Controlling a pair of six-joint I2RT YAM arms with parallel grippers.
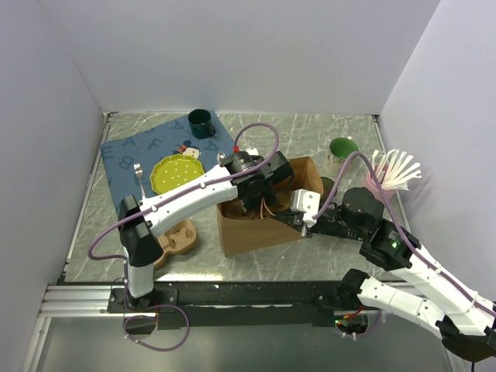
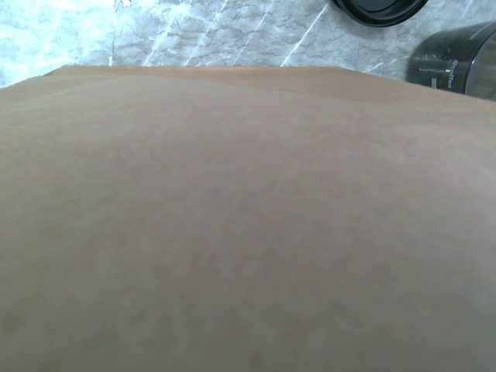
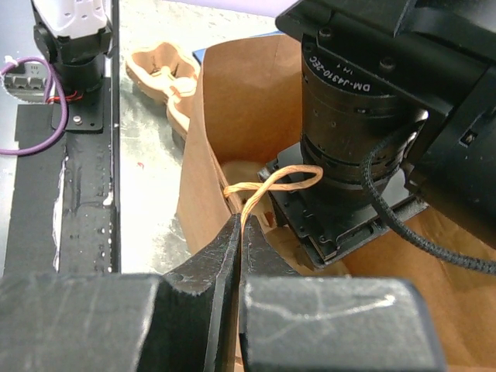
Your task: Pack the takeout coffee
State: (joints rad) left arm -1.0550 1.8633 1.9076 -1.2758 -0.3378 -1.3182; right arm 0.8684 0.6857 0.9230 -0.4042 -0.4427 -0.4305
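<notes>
The brown paper bag (image 1: 260,229) stands open in the middle of the table. My left gripper (image 1: 258,200) reaches down into it; its fingers are hidden, and the left wrist view shows mostly brown paper (image 2: 248,232). My right gripper (image 3: 240,232) is shut on the bag's orange twine handle (image 3: 273,181) at the bag's front rim (image 1: 293,217). A small dark object with a black lid (image 1: 328,185), likely the takeout coffee, stands on the table just right of the bag, mostly hidden. Its lid edge shows at the top of the left wrist view (image 2: 380,6).
A dark green mug (image 1: 201,122), a yellow-green plate (image 1: 177,172) and a fork (image 1: 139,177) lie on a blue mat (image 1: 132,155) at back left. A cardboard cup carrier (image 1: 177,239) lies left of the bag. A white mug (image 1: 342,149) and a pink holder of white utensils (image 1: 391,174) stand at right.
</notes>
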